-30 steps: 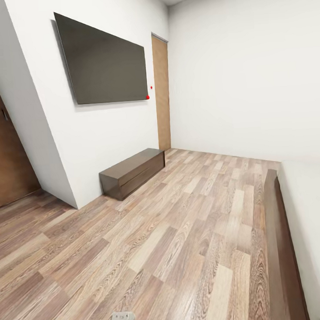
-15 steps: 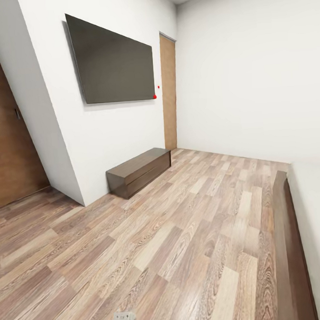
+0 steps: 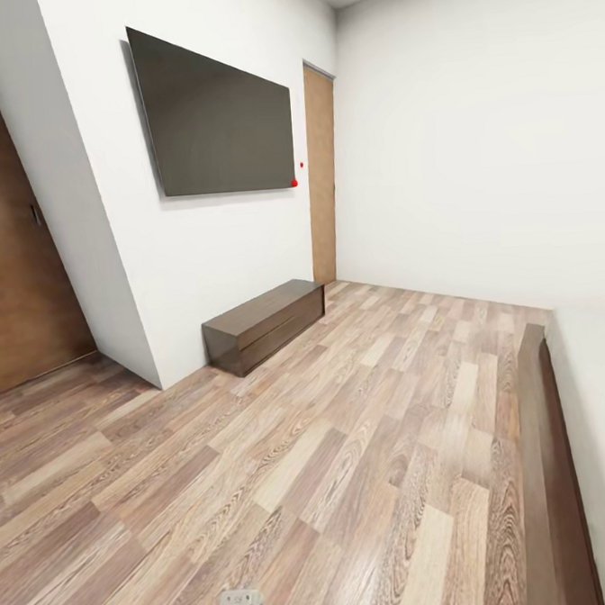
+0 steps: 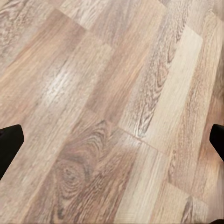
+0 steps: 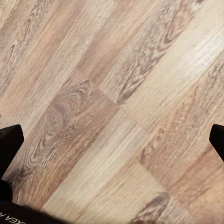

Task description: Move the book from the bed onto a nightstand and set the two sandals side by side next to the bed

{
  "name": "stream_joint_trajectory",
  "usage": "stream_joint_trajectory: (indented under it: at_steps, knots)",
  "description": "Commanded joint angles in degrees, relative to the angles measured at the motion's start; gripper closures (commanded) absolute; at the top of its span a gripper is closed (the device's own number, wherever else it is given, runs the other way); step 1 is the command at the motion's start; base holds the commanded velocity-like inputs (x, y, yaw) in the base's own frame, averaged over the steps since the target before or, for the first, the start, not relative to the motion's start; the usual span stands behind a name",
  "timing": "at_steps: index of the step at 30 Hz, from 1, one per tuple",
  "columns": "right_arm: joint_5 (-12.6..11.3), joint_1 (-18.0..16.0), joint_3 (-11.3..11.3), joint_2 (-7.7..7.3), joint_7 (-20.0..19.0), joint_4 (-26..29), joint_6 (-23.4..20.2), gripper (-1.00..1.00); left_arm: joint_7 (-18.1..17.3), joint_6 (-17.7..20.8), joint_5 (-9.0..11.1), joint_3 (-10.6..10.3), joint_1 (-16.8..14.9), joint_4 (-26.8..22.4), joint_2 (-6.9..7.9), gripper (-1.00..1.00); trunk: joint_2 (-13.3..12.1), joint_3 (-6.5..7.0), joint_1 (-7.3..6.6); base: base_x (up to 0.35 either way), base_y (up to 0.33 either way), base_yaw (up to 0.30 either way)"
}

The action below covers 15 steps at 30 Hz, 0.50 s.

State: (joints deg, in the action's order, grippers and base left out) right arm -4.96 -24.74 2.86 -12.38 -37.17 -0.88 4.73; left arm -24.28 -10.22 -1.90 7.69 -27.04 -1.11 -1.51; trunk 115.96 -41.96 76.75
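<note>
Robot in the bedroom, head view over plank floor [image 3: 332, 463]: wall-mounted dark screen [image 3: 217, 119], low dark cabinet [image 3: 263, 325] beneath it against the wall, brown doors at left and far corner, and the bed [image 3: 553, 465] showing just its dark frame edge and a strip of pale mattress at the right border. Book, sandals and nightstand are out of frame, so nothing suggests any step is done; by my reading, all of the task remains. Left gripper [image 4: 112, 140] and right gripper [image 5: 112, 140] hang over bare floor, fingertips wide apart, holding nothing.
</note>
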Motion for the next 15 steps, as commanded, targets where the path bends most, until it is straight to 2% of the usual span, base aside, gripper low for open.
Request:
stream_joint_trajectory:
  at_steps: [1, 15]
  knots:
    - [-0.2, 0.0, 0.2, -0.02, -0.3, -0.1, 0.0, -1.0, -0.2, -0.1, -0.2, 0.4, 0.0, 0.1, -0.1, -1.0, -0.4, 0.13, -0.23, 0.0, 0.0, 0.0]
    - [-0.2, 0.0, 0.2, -0.02, -0.3, -0.1, 0.0, -1.0, -0.1, -0.1, -0.3, 0.4, 0.0, 0.1, -0.5, -1.0, -6.0, 2.64, -3.31, 0.0, 0.0, 0.0]
